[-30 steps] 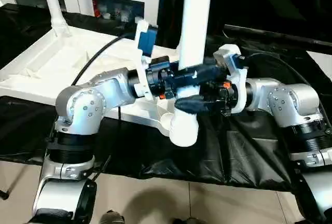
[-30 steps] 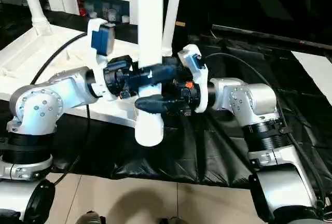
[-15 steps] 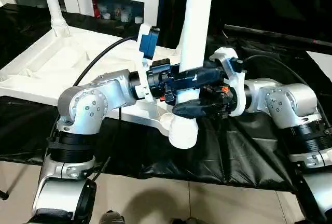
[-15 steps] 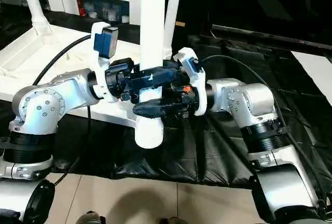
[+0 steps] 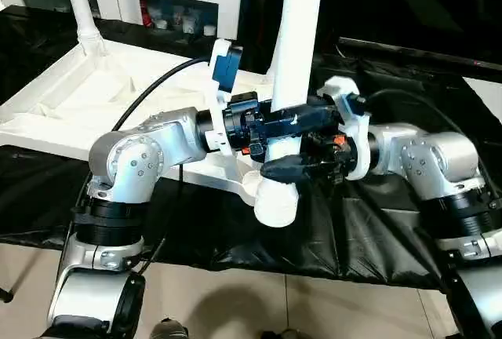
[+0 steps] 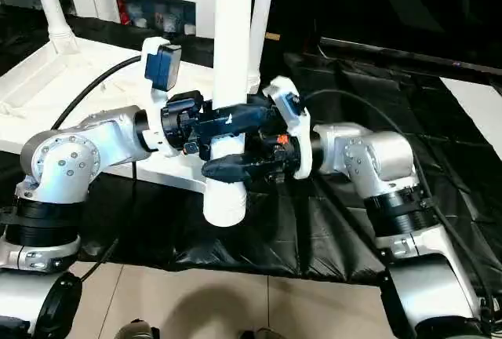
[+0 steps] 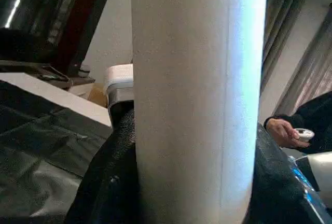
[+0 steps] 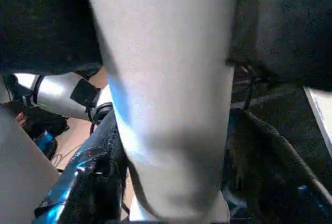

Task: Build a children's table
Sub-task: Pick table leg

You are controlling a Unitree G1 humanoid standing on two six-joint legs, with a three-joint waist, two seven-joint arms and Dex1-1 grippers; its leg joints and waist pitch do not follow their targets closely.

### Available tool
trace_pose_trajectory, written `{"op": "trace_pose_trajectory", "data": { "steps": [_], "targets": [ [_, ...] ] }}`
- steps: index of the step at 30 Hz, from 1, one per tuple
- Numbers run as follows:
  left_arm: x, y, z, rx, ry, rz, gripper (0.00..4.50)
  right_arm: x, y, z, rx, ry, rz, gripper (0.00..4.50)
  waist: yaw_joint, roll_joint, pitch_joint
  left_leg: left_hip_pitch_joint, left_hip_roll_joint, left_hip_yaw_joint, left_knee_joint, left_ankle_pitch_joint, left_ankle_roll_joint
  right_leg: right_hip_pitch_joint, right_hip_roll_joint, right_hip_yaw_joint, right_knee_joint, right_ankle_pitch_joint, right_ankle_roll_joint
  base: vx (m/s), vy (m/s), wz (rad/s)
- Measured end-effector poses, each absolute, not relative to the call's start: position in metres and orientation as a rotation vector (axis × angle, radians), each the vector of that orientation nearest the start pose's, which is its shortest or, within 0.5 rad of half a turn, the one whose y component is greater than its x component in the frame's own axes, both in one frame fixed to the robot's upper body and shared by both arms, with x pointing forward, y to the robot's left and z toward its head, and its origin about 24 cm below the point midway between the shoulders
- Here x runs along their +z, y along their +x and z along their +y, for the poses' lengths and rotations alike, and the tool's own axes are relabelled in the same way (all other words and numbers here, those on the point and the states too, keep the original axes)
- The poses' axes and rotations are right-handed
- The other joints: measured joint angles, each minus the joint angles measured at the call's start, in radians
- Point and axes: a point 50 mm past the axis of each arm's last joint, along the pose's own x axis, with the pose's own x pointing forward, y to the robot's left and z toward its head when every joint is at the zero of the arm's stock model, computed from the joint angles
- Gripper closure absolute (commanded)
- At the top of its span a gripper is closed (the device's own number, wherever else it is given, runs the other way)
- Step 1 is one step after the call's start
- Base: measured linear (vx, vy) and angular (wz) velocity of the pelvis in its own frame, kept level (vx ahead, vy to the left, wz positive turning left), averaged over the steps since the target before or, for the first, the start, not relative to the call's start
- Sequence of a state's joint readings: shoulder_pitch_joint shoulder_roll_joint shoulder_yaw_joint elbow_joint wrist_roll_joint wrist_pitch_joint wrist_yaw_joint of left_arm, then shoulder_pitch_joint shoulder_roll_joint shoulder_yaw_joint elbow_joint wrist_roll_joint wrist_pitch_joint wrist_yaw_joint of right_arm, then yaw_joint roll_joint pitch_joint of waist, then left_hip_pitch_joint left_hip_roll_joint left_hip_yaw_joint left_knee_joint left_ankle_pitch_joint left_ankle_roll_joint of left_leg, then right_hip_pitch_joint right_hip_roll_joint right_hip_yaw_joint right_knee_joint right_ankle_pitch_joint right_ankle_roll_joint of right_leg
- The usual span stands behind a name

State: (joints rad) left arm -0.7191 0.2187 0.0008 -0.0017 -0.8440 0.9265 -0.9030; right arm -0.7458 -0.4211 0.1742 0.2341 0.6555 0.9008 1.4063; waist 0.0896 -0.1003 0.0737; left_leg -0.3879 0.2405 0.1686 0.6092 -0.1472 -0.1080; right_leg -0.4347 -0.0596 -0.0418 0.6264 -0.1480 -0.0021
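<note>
now both claws (image 5: 292, 144) clamp upright leg (image 5: 298, 33) at tabletop (image 5: 70, 96) near corner.

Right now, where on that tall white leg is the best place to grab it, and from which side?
Probably the straight round shaft of the leg, above its flared end, with fingers closing level from opposite sides. The leg stands upright, and the left gripper and right gripper meet it that way.
</note>
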Motion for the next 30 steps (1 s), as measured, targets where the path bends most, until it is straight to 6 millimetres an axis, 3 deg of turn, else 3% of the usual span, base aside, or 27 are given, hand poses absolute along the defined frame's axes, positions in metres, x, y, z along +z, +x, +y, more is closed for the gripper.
{"op": "trace_pose_trajectory", "data": {
  "steps": [5,18,19,20,23,24,25,30],
  "targets": [
    [0.199,0.296,0.072,-1.510,-0.473,0.106,2.57,0.158,0.302,-0.108,1.719,0.376,0.421,1.53,0.000,0.000,0.000,0.000,0.000,0.000,0.000,0.000,0.000,0.000,0.000,0.000,0.000,0.000,0.000,0.000,0.000,0.00],
    [0.200,0.297,0.073,-1.497,-0.473,0.087,2.57,0.159,0.301,-0.107,1.724,0.393,0.413,2.48,0.000,0.000,0.000,0.000,0.000,0.000,0.000,0.000,0.000,0.000,0.000,0.000,0.000,0.000,0.000,0.000,0.000,0.00],
    [0.200,0.297,0.073,-1.497,-0.472,0.085,2.01,0.159,0.301,-0.107,1.723,0.392,0.412,2.53,0.000,0.000,0.000,0.000,0.000,0.000,0.000,0.000,0.000,0.000,0.000,0.000,0.000,0.000,0.000,0.000,0.000,0.00],
    [0.200,0.297,0.073,-1.496,-0.472,0.085,1.87,0.159,0.301,-0.106,1.723,0.392,0.411,2.54,0.000,0.000,0.000,0.000,0.000,0.000,0.000,0.000,0.000,0.000,0.000,0.000,0.000,0.000,0.000,0.000,0.000,0.00],
    [0.203,0.300,0.074,-1.460,-0.510,0.055,1.81,0.161,0.303,-0.107,1.706,0.396,0.382,2.54,0.000,0.000,0.000,0.000,0.000,0.000,0.001,0.000,0.000,0.000,0.000,0.000,0.000,0.000,0.000,0.000,0.000,0.00],
    [0.204,0.302,0.075,-1.436,-0.547,0.025,1.52,0.162,0.304,-0.106,1.690,0.400,0.364,2.58,0.000,-0.001,0.000,0.000,0.000,0.000,0.001,0.000,0.000,0.000,0.000,0.000,0.000,0.000,0.000,0.000,0.000,0.00],
    [0.207,0.304,0.075,-1.413,-0.579,-0.012,1.52,0.162,0.305,-0.105,1.680,0.400,0.356,2.58,0.000,-0.001,-0.001,0.000,0.000,0.000,0.001,0.000,0.000,0.000,0.000,0.000,0.000,0.000,0.000,0.000,0.000,0.00],
    [0.236,0.317,0.081,-1.246,-0.710,-0.235,1.42,0.153,0.307,-0.092,1.630,0.415,0.321,2.61,0.000,-0.005,-0.002,0.000,0.000,0.000,0.001,0.000,0.000,0.000,0.000,-0.001,0.000,0.000,0.000,0.000,0.000,0.00]
  ]
}}
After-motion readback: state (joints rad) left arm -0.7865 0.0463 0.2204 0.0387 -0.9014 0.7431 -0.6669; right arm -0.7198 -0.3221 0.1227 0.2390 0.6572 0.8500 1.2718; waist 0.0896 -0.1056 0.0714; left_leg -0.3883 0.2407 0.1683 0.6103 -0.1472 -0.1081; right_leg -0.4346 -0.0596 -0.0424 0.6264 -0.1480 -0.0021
